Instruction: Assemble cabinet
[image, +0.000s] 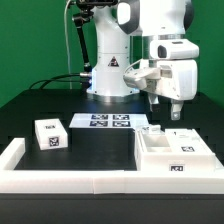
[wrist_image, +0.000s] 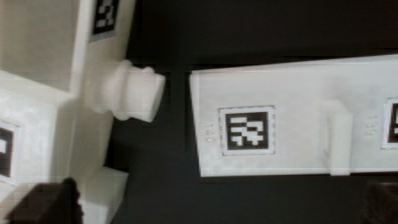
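Note:
The white cabinet body (image: 176, 152) lies on the black table at the exterior view's right, with a tag on its front face. My gripper (image: 165, 108) hangs above it, open and empty, touching nothing. In the wrist view a white tagged panel (wrist_image: 267, 125) with a raised ridge lies below the gripper (wrist_image: 214, 215). A white round knob-like part (wrist_image: 128, 90) sticks out from more white pieces (wrist_image: 32, 120) beside the panel. Two dark fingertips show at the frame edge. A smaller white tagged block (image: 50, 134) sits apart at the exterior view's left.
The marker board (image: 108, 122) lies in front of the robot base (image: 108, 75). A low white rim (image: 60, 180) edges the table's near side. Black cables trail at the back left.

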